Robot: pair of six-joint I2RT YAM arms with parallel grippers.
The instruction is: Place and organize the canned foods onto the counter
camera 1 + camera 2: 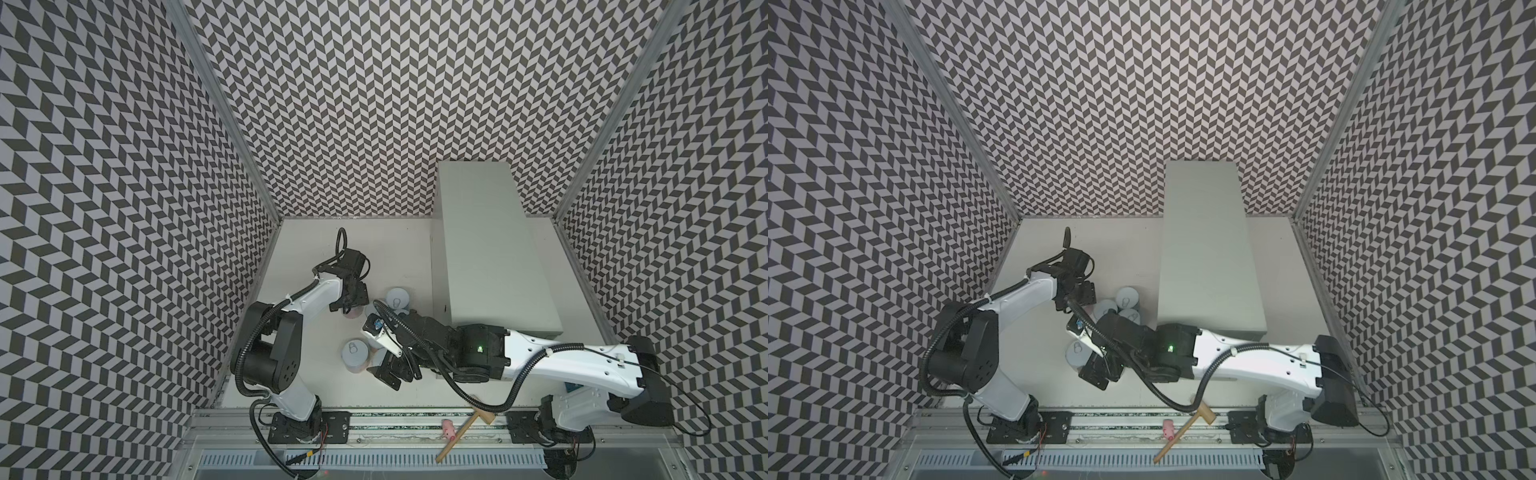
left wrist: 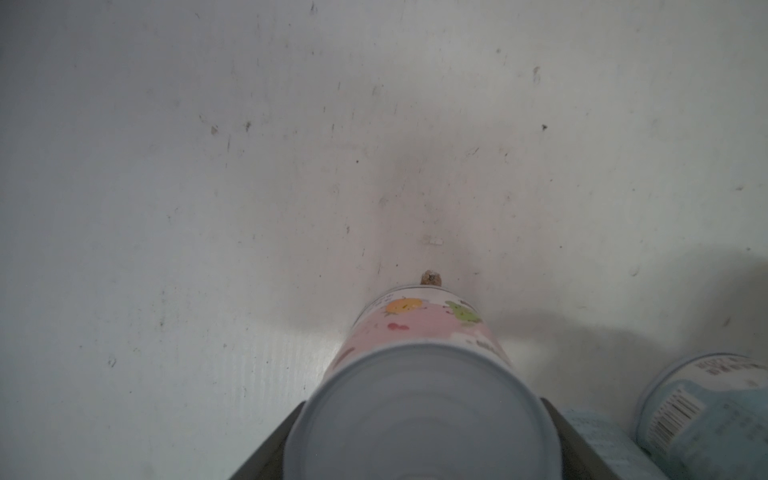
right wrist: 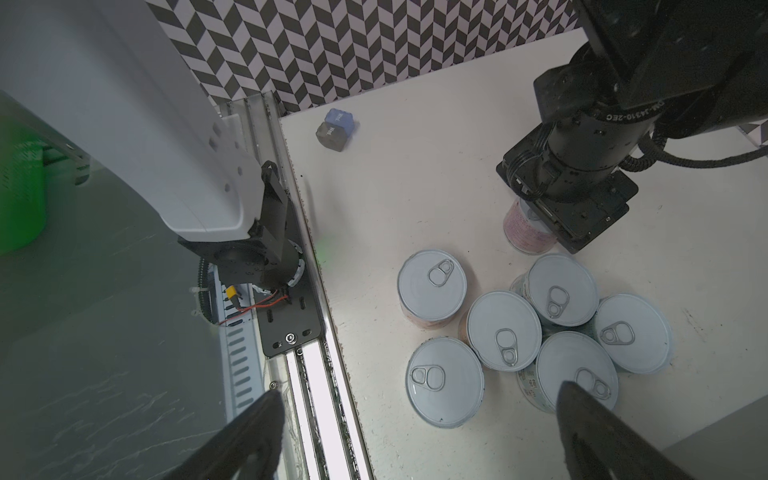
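The left gripper (image 3: 536, 224) held its jaws closed on the pink can (image 3: 524, 232), which stood upright on the tabletop (image 3: 415, 166). The right gripper (image 3: 419, 390) hung wide open above six other cans (image 3: 503, 328). The can looked stiff and smooth, probably slippery, so its side wall at mid-height seemed the best hold.

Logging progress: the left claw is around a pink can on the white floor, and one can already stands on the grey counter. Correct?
One thing is off: no can stands on the counter, as both top views show. The left claw is around the pink can on the floor.
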